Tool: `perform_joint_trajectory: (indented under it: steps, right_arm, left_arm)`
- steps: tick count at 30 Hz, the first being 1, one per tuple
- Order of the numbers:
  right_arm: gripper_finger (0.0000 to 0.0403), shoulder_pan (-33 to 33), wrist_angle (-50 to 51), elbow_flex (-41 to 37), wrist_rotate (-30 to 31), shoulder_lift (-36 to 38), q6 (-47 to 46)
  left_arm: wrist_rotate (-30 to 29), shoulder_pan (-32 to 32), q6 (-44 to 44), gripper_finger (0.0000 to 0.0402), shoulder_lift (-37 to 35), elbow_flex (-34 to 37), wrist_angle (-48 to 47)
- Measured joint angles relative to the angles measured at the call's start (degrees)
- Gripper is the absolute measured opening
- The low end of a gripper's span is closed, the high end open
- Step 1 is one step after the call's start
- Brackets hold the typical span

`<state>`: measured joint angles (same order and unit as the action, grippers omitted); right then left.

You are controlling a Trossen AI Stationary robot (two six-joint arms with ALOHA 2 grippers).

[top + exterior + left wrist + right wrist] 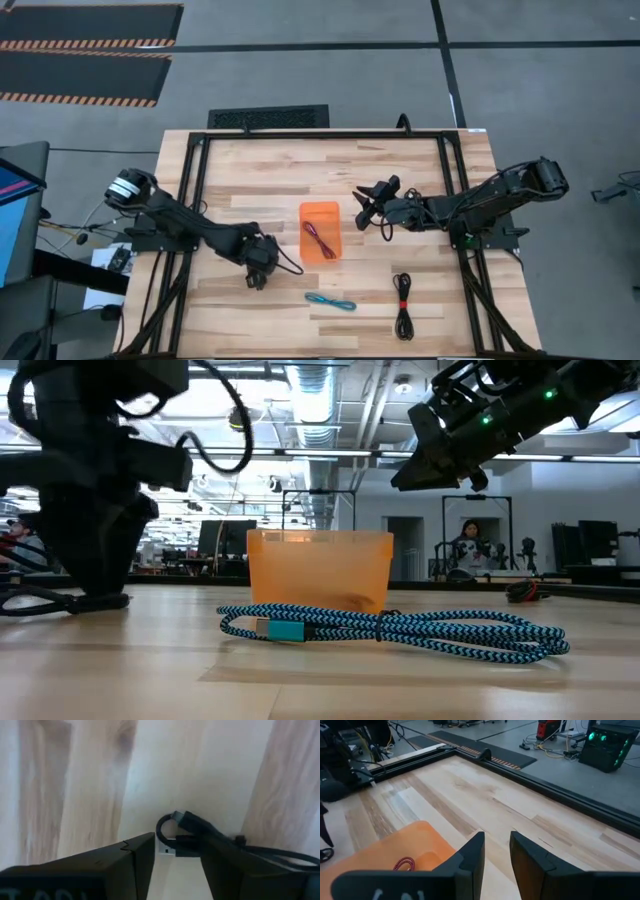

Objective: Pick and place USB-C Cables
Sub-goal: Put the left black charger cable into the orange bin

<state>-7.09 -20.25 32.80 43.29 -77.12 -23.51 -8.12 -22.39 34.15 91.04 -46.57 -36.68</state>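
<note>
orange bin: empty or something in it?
Not empty. The high view shows a maroon cable lying inside the orange bin; the right wrist view shows its coil there too.

No text, label, brand, number or sign can be read in any of the views. The faint markings on the casing of the right hand (496, 851), seen in its own wrist view, are too blurred to make out.
</note>
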Motion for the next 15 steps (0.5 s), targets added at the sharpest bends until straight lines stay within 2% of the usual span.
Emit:
perform_joint_trajectory:
  steps: [3,9,15]
  right_arm:
    - [0.0116,0.0,0.03,0.0,0.0,0.0,0.0]
    - [0.0116,0.0,0.09,0.0,0.0,0.0,0.0]
    - [0.0116,0.0,0.28,0.0,0.0,0.0,0.0]
  left_arm:
    - [-0.16,-0.22,-3.72,0.0109,0.44,0.09,0.76]
    - [-0.75,0.14,-8.32,0.0013,0.77,0.13,1.69]
    - [-1.15,1.37,-11.42,0.0005,0.82,-0.87,-1.42]
